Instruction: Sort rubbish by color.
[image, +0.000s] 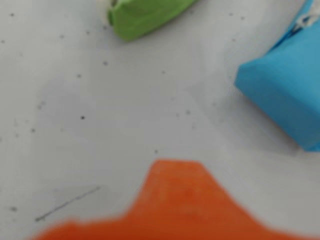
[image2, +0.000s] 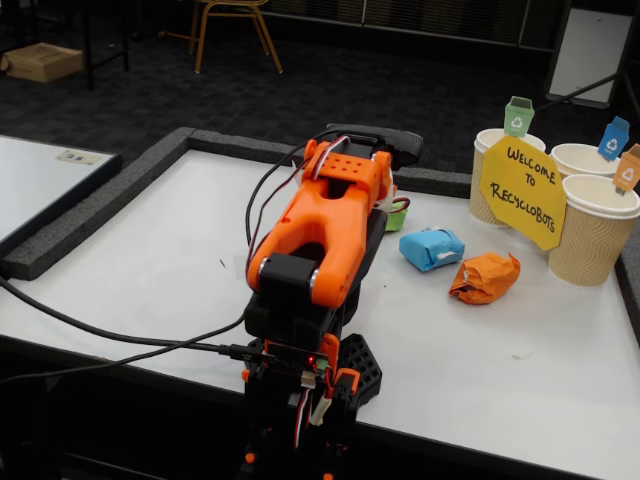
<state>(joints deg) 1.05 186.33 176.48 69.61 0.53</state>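
In the wrist view the green paper lump (image: 142, 17) lies at the top edge and the light blue lump (image: 285, 90) at the right. An orange finger (image: 175, 195) of my gripper fills the bottom edge, blurred; the other jaw is out of frame. In the fixed view the folded orange arm (image2: 320, 230) hides the gripper. The green lump (image2: 397, 216) peeks out just behind the arm. The blue lump (image2: 431, 248) and the orange lump (image2: 485, 277) lie on the white table to the arm's right. Nothing shows between the jaws.
Three paper cups (image2: 595, 230) stand at the table's back right, with green, blue and orange tags and a yellow sign (image2: 522, 192) in front. A black foam border (image2: 100, 205) rims the table. Cables (image2: 120, 335) trail off the left front.
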